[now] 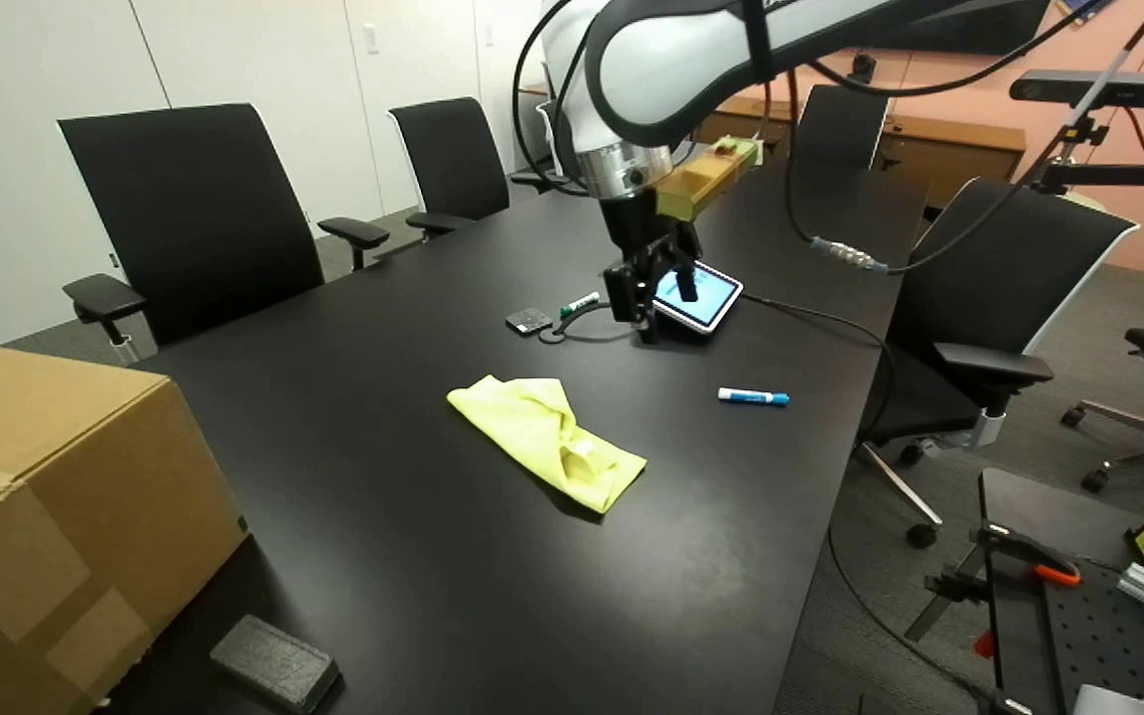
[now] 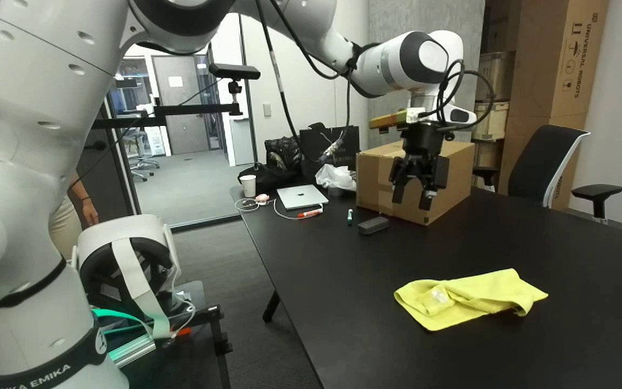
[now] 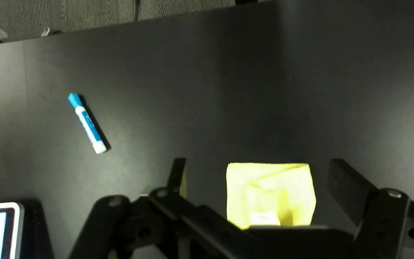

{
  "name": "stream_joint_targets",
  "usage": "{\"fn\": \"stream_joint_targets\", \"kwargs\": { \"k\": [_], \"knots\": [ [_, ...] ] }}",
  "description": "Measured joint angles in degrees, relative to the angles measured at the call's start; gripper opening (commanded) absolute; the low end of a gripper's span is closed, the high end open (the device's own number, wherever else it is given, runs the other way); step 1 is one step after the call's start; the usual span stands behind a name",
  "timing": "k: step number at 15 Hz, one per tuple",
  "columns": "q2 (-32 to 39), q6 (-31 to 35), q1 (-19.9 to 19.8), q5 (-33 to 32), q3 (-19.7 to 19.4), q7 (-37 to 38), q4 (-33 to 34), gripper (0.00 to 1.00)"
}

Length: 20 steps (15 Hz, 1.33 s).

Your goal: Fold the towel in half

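Wrist view: yellow towel point(image 3: 270, 190) (creased cloth)

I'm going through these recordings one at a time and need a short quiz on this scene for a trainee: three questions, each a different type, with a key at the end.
1. Multiple choice. Relative to the towel, the pincer is:
A) shut on it
B) open and clear of it
C) lying underneath it

2. True or false. In the wrist view, the blue marker lies apart from the towel.

3. Fill in the blank. The cardboard box stands on the ____.

Key: 1. B; 2. True; 3. table
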Motion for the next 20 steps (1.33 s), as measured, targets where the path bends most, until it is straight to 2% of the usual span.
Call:
{"fn": "stream_joint_targets", "kwargs": {
  "k": [9,13,20],
  "knots": [
    [-26.0,-1.5,0.0,0.1,3.8,-0.7,-25.8,1.0],
    [-38.5,-1.3,0.1,2.4,5.8,-0.2,-37.4,1.0],
    [-60.5,8.4,0.1,4.7,8.2,4.9,-55.7,1.0]
  ]
}}
